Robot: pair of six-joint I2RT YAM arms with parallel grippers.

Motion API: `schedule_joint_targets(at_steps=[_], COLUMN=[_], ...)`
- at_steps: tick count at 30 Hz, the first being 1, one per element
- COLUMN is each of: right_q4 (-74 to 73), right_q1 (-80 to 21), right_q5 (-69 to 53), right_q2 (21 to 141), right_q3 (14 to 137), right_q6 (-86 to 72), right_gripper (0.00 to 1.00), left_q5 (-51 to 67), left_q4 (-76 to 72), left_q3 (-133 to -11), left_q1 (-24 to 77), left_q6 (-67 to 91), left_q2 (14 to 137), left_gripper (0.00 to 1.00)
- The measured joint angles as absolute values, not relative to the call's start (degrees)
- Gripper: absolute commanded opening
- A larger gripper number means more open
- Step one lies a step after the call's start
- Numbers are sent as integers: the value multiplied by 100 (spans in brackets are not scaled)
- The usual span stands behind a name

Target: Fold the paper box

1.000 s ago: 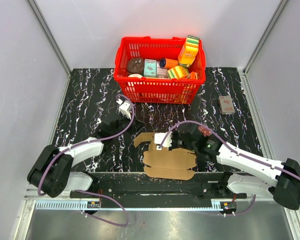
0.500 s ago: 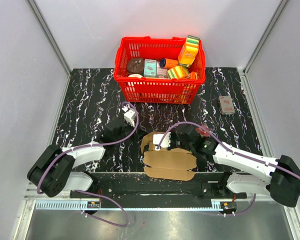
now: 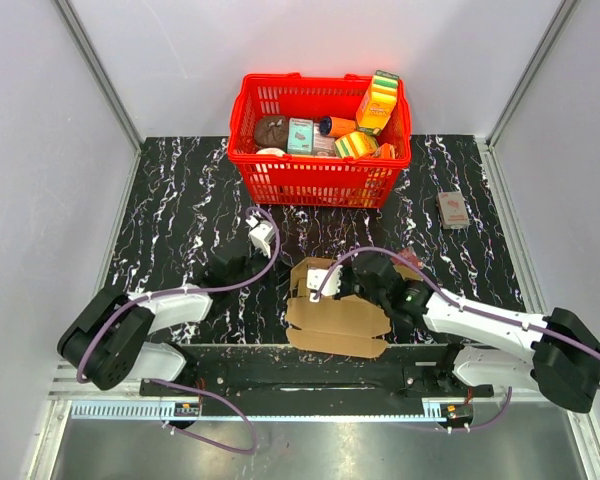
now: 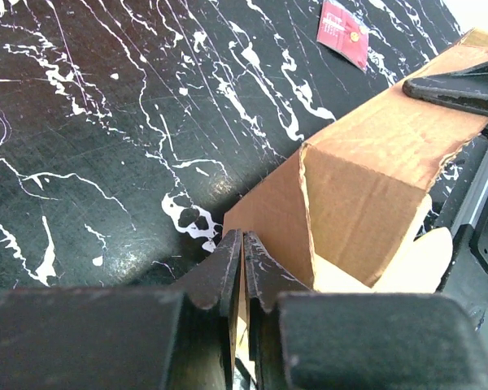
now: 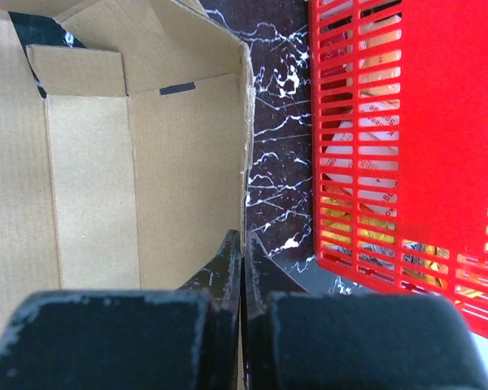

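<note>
Since a second ago the plain brown corrugated cardboard mailer (image 3: 335,320), near-centre on the black marbled table (image 3: 180,200), has its far wall stood up, and your left gripper (image 4: 242,241) has moved in beside it. It presses against a side flap; your right gripper (image 5: 241,241) pinches the raised wall's edge. You're erecting walls; next, likely, tuck that flap inward squarely.

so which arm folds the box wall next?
Right, probably: right gripper sits shut against the raised wall of the box, beside its open inside; left gripper looks pressed against a flap, steadying.

one paper box (image 3: 335,318), one red basket (image 3: 310,182), one red packet (image 4: 342,32), one brown packet (image 3: 452,210).
</note>
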State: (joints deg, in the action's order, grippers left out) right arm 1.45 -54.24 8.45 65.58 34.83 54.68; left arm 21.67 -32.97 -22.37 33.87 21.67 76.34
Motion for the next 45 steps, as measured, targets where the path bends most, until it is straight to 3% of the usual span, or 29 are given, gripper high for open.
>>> schedule_joint_targets(at_steps=[38, 45], right_q4=[3520, 3579], right_q1=[-6128, -6149], right_q5=[2519, 2609], right_q2=[7439, 7430], right_q3=[2104, 2088], right_q6=[6414, 6394], right_gripper=[0, 0], left_q5=[2029, 1835], left_q4=[-3568, -3575], left_q3=[-2279, -2217], left_q1=[3736, 3857], left_q6=[2014, 1968], left_q2=[8149, 8149], left_gripper=[7, 13])
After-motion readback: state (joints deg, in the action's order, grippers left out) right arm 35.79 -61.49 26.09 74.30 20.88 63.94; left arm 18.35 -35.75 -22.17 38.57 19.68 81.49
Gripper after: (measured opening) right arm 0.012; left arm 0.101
